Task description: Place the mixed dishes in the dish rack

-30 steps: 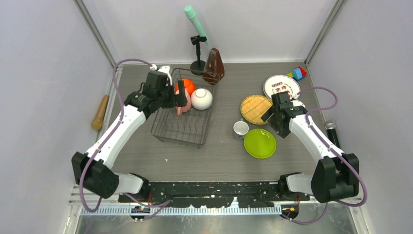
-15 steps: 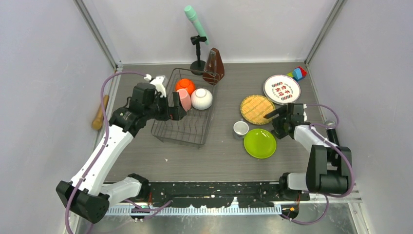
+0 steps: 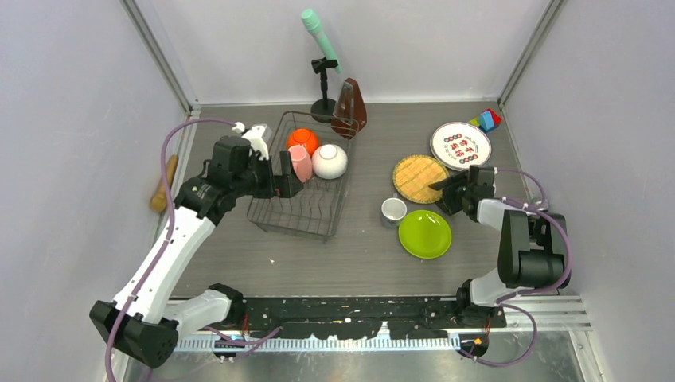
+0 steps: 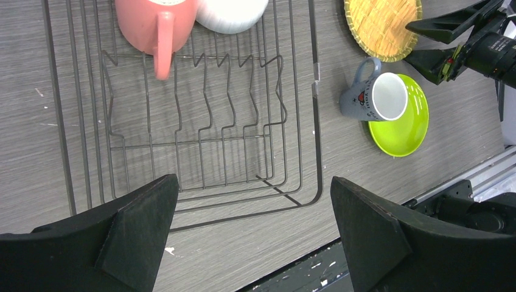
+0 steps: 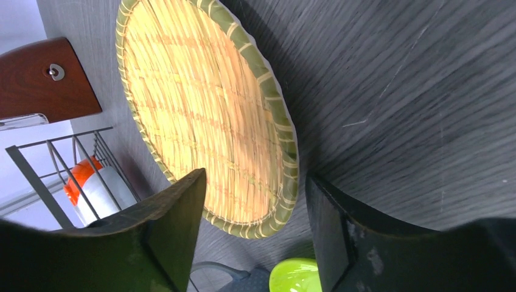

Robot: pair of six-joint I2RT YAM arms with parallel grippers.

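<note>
Your left gripper (image 4: pixel 254 182) hangs spread wide over the thin-wire dish rack (image 3: pixel 296 213), left-centre of the table (image 3: pixel 358 255). Smooth pink mug (image 4: pixel 152 24), white bowl (image 3: pixel 329 161) and orange bowl (image 3: pixel 302 139) sit at its far end. Right gripper (image 5: pixel 255 179), jaws apart, has its 2 fingers flanking the rim of the round tan woven plate (image 5: pixel 201 115), right-centre.
</note>
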